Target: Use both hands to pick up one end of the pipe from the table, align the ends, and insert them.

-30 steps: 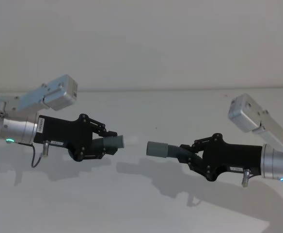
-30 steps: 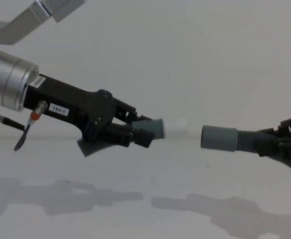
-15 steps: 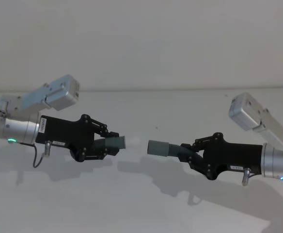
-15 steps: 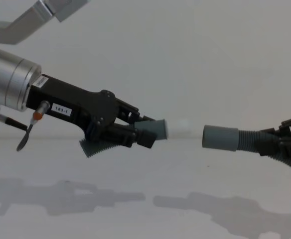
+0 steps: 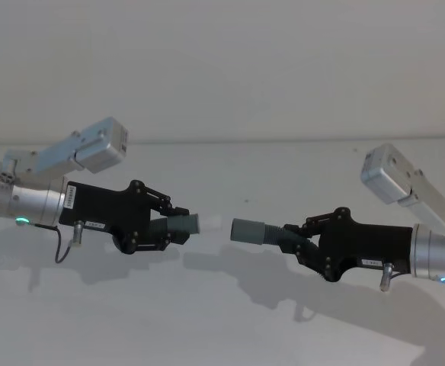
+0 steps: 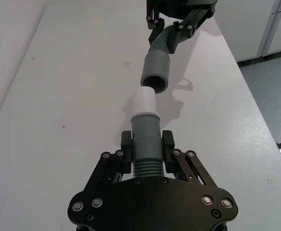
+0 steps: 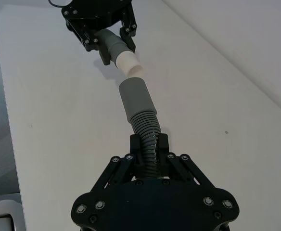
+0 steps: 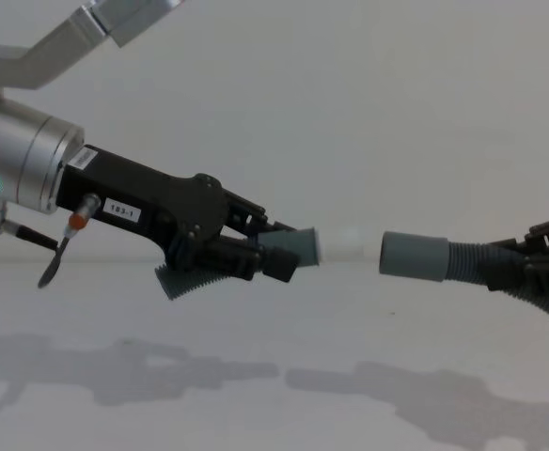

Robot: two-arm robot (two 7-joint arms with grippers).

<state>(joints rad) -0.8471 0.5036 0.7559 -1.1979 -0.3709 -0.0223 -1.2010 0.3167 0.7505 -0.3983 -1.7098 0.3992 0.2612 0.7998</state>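
Observation:
Both pieces of the pipe are held above the white table (image 5: 222, 320). My left gripper (image 5: 173, 221) is shut on the narrower grey cuff (image 5: 186, 224), whose whitish tip (image 5: 209, 223) points right. My right gripper (image 5: 295, 236) is shut on the ribbed hose (image 7: 145, 126) just behind the wider grey sleeve (image 5: 245, 230), which points left. The two ends face each other at about the same height with a small gap, as the chest view shows between the tip (image 8: 342, 242) and the sleeve (image 8: 413, 256). In the left wrist view the tip (image 6: 143, 102) sits just short of the sleeve's mouth (image 6: 156, 72).
A thin black cable (image 5: 59, 248) loops below my left wrist. The table's side edge (image 6: 246, 96) drops to a floor with pale cabinets (image 6: 270, 29) beyond. A pale wall (image 5: 222, 69) stands behind the table.
My left gripper has moved right with the narrow cuff, so the gap to the sleeve has shrunk. The right gripper has stayed nearly still.

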